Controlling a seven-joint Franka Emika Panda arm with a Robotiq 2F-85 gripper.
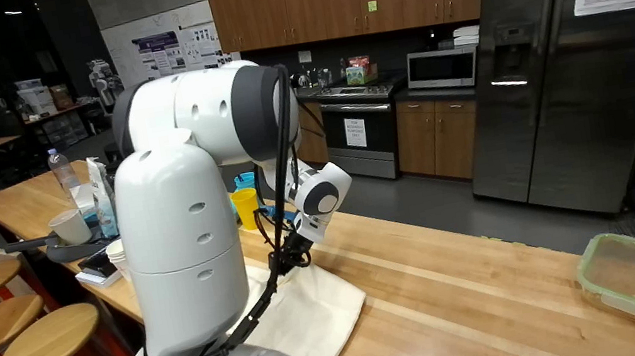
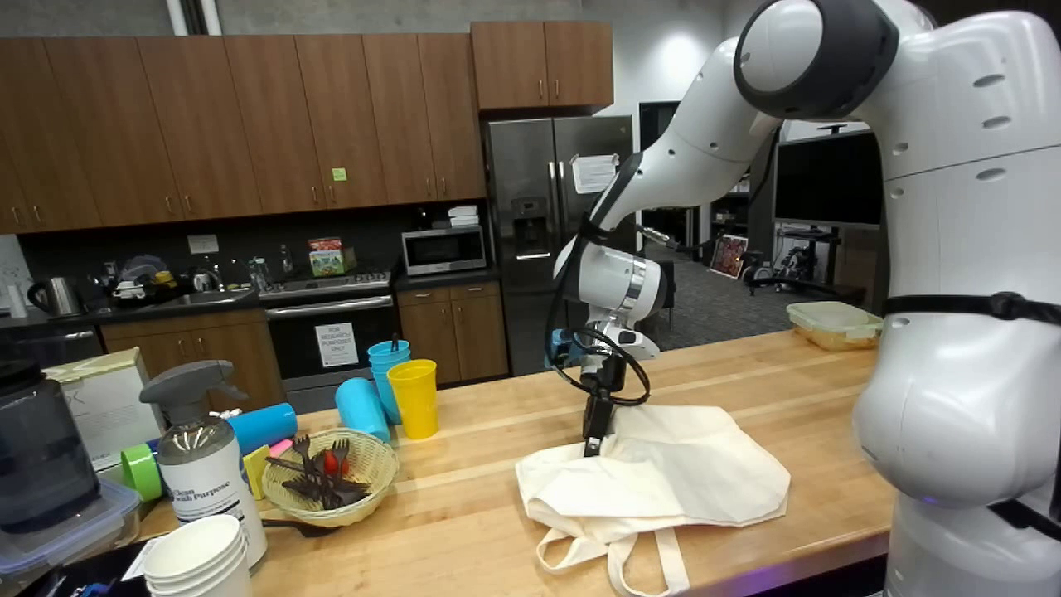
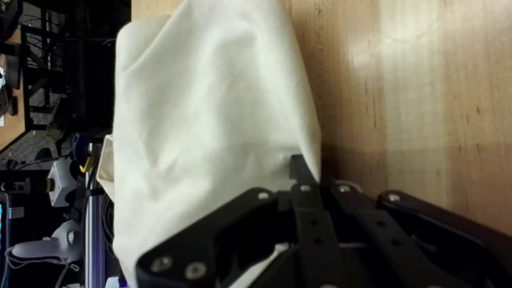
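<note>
Lying on the long wooden table (image 2: 472, 506), the cream cloth bag (image 2: 675, 473) spreads mostly flat and wrinkled. Its handles (image 2: 673, 560) rest loosely upon the wood. The gripper (image 2: 593, 448), pointing down, is closed and appears to pinch one edge of this bag; how deep the bite goes, I cannot tell. In my judgement, the cloth could slip out during a pull, if too little is caught. Also, the loose handles could snag if dragged.

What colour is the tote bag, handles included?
Cream: the tote bag and its handles match, with no print visible. It shows best in an exterior view.
</note>
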